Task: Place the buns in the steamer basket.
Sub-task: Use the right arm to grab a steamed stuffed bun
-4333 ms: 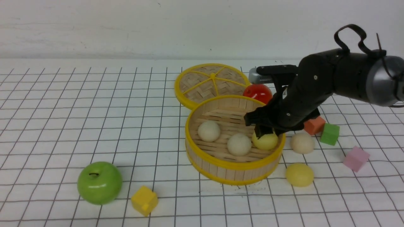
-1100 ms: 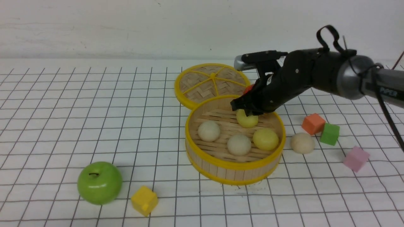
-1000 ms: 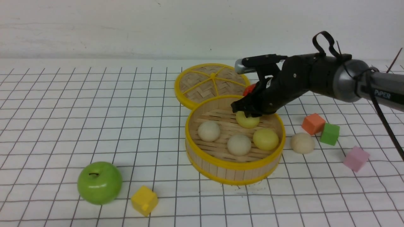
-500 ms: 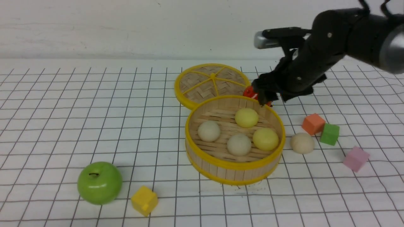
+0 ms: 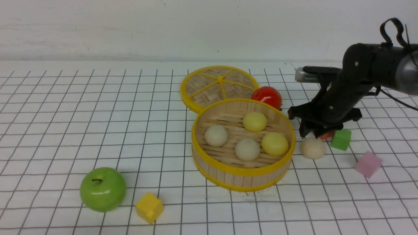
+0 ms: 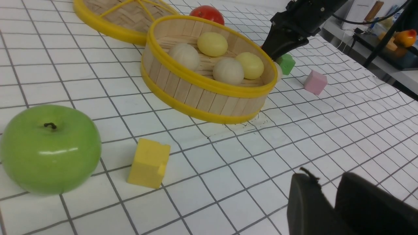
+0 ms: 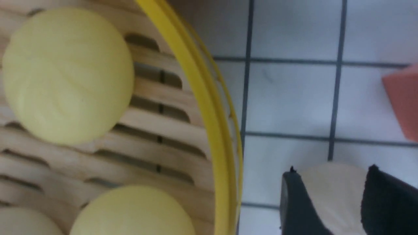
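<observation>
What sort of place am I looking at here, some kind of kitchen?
Most likely a robot test bench, not a kitchen: a white table ruled in a grid, a pink cube and a green cube lying near the steamer basket, and a black robot arm over it.

The matt black, rounded right arm (image 5: 359,75) carried small pale screws (image 5: 356,54) and a grey metal collar (image 5: 409,73). Above that collar looped a black cable (image 5: 381,32); away from it jutted a silver-tipped bar (image 5: 301,77) and the black right pincer (image 5: 316,133). The left pincer (image 6: 326,186) showed two blunt black fingers (image 6: 307,205).
</observation>
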